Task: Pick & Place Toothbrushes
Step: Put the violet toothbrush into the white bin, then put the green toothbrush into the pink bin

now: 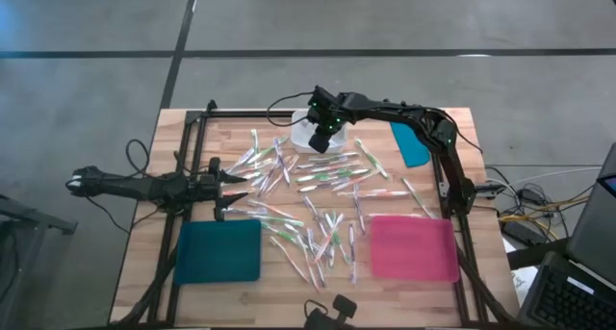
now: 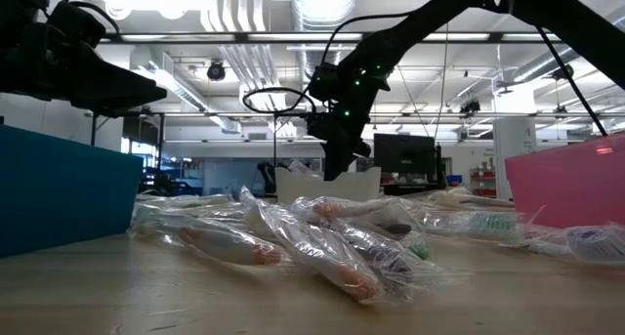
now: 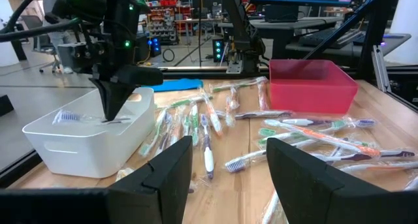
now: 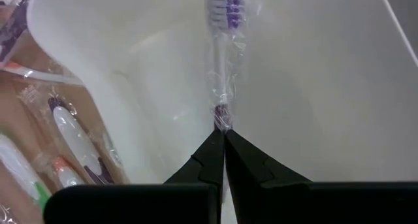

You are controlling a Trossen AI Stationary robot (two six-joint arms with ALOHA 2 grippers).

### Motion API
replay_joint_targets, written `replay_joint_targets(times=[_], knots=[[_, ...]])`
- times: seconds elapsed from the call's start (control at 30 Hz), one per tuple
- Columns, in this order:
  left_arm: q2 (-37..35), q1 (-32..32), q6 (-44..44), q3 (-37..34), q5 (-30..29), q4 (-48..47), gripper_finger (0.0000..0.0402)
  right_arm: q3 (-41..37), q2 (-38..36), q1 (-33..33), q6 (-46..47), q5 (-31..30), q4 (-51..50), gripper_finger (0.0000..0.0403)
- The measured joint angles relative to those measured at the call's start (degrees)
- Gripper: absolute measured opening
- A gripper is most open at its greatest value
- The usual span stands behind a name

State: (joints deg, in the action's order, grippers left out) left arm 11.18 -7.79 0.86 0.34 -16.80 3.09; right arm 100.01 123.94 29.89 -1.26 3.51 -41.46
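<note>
Many wrapped toothbrushes lie scattered over the middle of the wooden table. My right gripper points steeply down into the small white bin at the far middle, shut on one wrapped toothbrush with purple bristles. My left gripper waits low at the table's left side, open, its fingers level and pointing at the pile, touching nothing. My right gripper pinches the middle of the wrapped toothbrush between its two fingertips, only at their free ends. The fingers come from above, slanting down into the bin. The brush runs away from the tips, its bristle head low inside the bin.
A teal tray sits at the near left and a pink tray at the near right. Another teal piece lies at the far right under the right arm. A black frame edges the table.
</note>
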Motion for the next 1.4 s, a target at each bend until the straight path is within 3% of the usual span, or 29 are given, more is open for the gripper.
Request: replay_joint_targets(times=[0.4, 0.77, 1.1, 1.4], knots=[[-0.01, 0.0, 0.0, 0.0, -0.02, 0.0, 0.0202, 0.6, -0.48, 0.13, -0.46, -0.02, -0.89, 0.0113], [0.0, 0.0, 0.0, 0.02, -0.02, 0.0, 0.0202, 11.62, -2.99, -0.18, -3.26, 0.02, -19.74, 0.0164], [0.0, 0.0, 0.0, 0.0, 0.0, -0.02, 0.0202, 20.49, -5.38, -3.98, -5.27, -0.01, -39.96, 0.0158], [0.0, 0.0, 0.0, 0.01, -0.02, 0.0, 0.0202, 14.74, -16.09, -9.63, -5.37, -0.03, -42.33, 0.0113]])
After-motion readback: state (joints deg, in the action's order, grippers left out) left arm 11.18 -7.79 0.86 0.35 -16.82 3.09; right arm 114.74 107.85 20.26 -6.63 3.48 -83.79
